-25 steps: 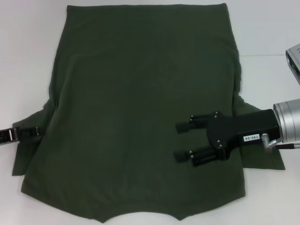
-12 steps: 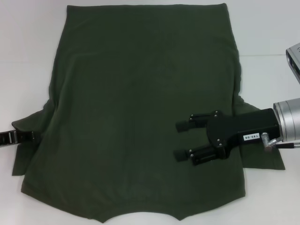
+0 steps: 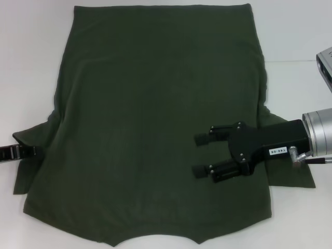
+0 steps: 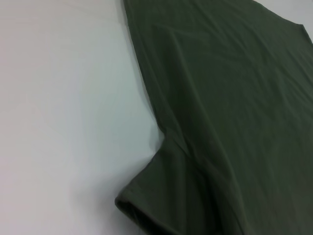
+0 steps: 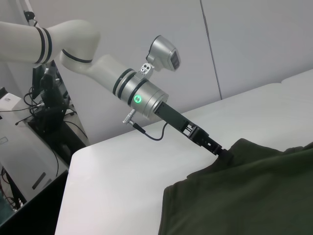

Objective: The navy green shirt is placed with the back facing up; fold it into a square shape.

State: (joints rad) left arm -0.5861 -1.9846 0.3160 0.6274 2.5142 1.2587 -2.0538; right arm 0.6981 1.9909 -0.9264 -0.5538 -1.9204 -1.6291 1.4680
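A navy green shirt [image 3: 155, 119] lies spread flat on a white bench [image 3: 31, 62], filling most of the head view. Its straight hem runs along the far edge and its curved neckline lies at the near edge, closest to the robot. A short sleeve juts out on each side.

The right gripper [image 3: 201, 154] is above the shirt's right half, near the right sleeve, reaching in from the right edge. Its two black fingers [image 3: 220, 171] are spread wide apart, pointing toward the middle of the shirt, with nothing between them. Whether they touch the fabric cannot be told.

The left gripper [image 3: 33, 150] comes in low from the left edge of the bench and meets the outer edge of the left sleeve. Its tip is against the fabric, and the sleeve edge is lifted there. The right wrist view shows the same arm from across the bench, its gripper [image 5: 226, 155] at the raised sleeve corner. Whether its fingers are closed on the cloth cannot be made out.
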